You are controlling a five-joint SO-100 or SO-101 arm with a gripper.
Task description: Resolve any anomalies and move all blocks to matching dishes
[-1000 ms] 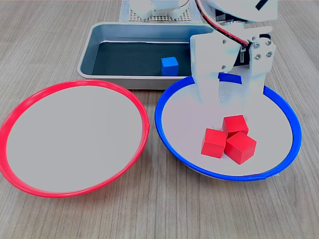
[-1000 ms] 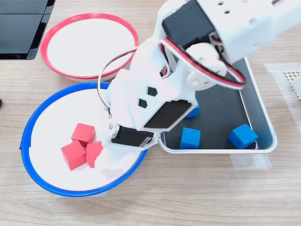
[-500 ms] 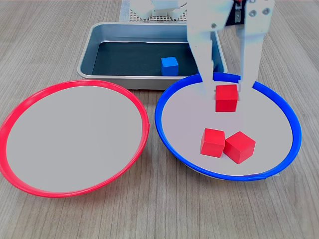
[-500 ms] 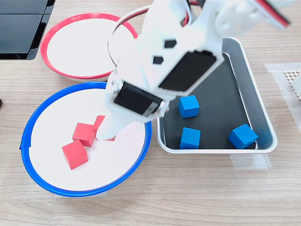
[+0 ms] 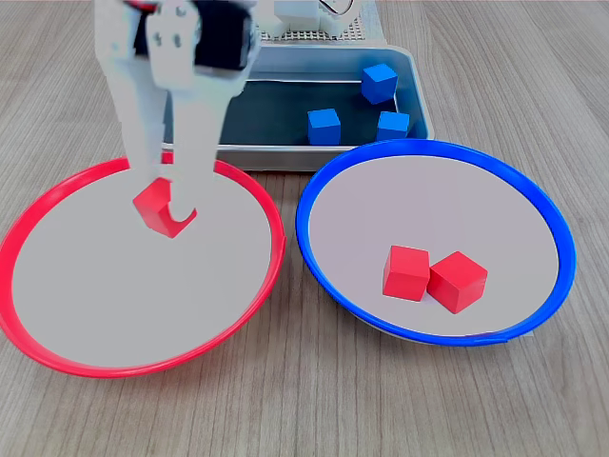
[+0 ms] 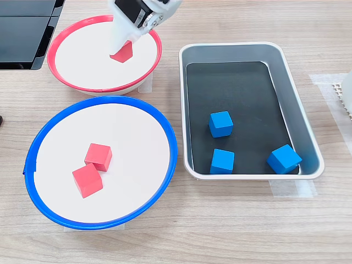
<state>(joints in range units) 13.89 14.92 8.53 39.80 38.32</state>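
Red block (image 5: 157, 208) pinched between fingers (image 5: 167, 198), held low over red-rimmed dish (image 5: 57, 195); contact with dish not discernible. Step judged: sorting misplaced reds. Release called for next. Two red blocks (image 5: 433, 276) left in blue-rimmed dish (image 5: 314, 190). Three blue blocks (image 6: 221, 124) left in metal tray (image 6: 300, 104) on counter (image 5: 304, 409). Path unobstructed.

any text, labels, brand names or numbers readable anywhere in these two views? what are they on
None can be read in either exterior view.
The gripper and the red block it holds: no lettering visible.
The red-rimmed dish, blue-rimmed dish and grey tray: plain, no marks.
The blue blocks and the other red blocks: plain faces.
The dark object at the second exterior view's upper left: no print visible.
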